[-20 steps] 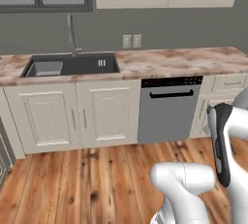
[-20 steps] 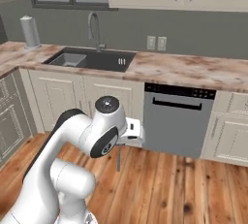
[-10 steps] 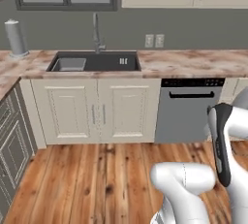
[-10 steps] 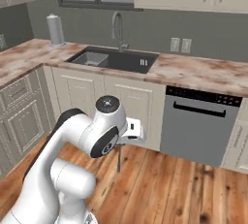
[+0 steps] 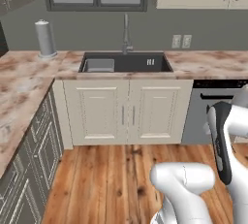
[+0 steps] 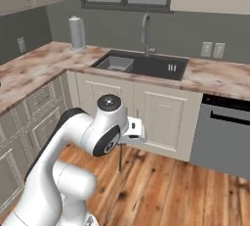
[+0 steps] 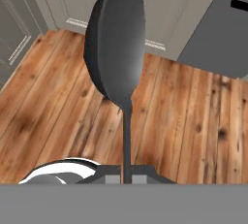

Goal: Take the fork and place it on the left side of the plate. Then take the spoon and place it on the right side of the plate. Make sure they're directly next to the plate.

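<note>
Grey metal spoon [image 7: 116, 53] with a dark oval bowl is pinched in the gripper [image 7: 126, 169]; the base has rolled left along the counter [image 6: 44, 66], probably carrying it to the plate.

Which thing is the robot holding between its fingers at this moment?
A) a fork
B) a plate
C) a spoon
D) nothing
C: in the hand view the fingers are closed on the slim handle of the spoon, and its dark oval bowl stands out ahead of them over the wooden floor.
</note>
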